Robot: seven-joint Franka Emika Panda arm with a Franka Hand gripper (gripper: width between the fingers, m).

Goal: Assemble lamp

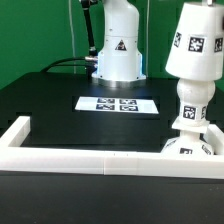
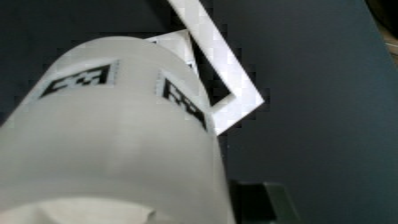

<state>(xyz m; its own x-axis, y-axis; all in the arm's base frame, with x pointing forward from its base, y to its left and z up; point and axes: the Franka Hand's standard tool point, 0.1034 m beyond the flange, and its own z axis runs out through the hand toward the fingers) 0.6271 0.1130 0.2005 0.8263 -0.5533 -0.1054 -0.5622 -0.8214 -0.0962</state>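
Observation:
The white lamp hood (image 1: 195,40), tapered and tagged, hangs at the exterior view's right, directly over the white bulb (image 1: 192,103). The bulb stands in the round lamp base (image 1: 190,146). I cannot tell whether the hood touches the bulb. In the wrist view the hood (image 2: 125,130) fills most of the picture. My gripper (image 2: 178,205) is closed on the hood's thin wall. One dark finger (image 2: 267,200) shows against its side and the other is hidden inside it. The gripper itself is out of frame in the exterior view.
The marker board (image 1: 117,103) lies flat on the black table in front of the arm's white pedestal (image 1: 118,55). A white fence (image 1: 90,160) runs along the table's front edge and turns a corner at the exterior view's left. The fence (image 2: 217,60) also shows in the wrist view.

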